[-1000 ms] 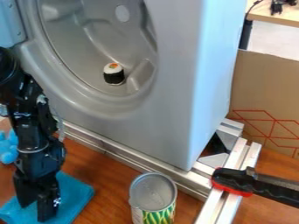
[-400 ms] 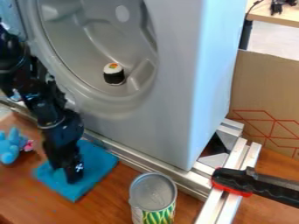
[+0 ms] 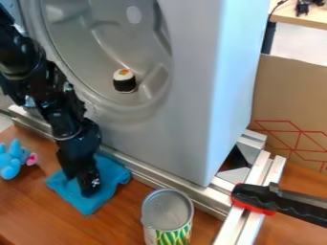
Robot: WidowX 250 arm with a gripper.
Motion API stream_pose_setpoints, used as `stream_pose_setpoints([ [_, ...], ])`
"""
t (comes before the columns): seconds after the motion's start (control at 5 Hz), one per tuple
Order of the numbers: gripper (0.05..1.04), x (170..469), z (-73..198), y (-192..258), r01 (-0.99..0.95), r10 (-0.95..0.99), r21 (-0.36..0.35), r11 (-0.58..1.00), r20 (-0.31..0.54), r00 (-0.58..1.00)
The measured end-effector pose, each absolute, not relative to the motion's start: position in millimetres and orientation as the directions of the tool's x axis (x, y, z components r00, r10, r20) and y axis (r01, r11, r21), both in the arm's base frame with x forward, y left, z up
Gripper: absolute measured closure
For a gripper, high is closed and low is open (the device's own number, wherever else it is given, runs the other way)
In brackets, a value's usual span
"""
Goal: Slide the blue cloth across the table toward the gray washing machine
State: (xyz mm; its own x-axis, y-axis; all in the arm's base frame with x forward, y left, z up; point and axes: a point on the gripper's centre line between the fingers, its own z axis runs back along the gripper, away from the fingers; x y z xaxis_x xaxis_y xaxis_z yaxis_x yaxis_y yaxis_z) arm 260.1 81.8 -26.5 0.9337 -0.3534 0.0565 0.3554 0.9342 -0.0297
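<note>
Right now your gripper (image 3: 79, 184) points down onto the blue cloth (image 3: 113, 174) at lower left; you can't tell whether it is clenched or released. The rumpled folds around it suggest pressure. Left of it sits a blue toy (image 3: 11, 160); at bottom centre, the can (image 3: 167, 210) stands upright on the wooden table (image 3: 32, 210). Metal rails (image 3: 156, 180) seemingly support the grey housing (image 3: 191, 95), with cardboard (image 3: 287, 91) beyond, at right.

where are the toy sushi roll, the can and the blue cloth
Toy sushi roll (image 3: 125, 85): camera view, on its dark wrapped side.
Can (image 3: 174, 237): camera view, on its green-patterned side.
Blue cloth (image 3: 87, 206): camera view, on its bare part near the bottom corner.
</note>
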Motion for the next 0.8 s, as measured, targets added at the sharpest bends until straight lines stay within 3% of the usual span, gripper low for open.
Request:
stream_pose_setpoints([
  [0.8,0.083,221.2,25.7,77.0,0.296,-0.295,-0.005,0.955,0.076,0.953],
])
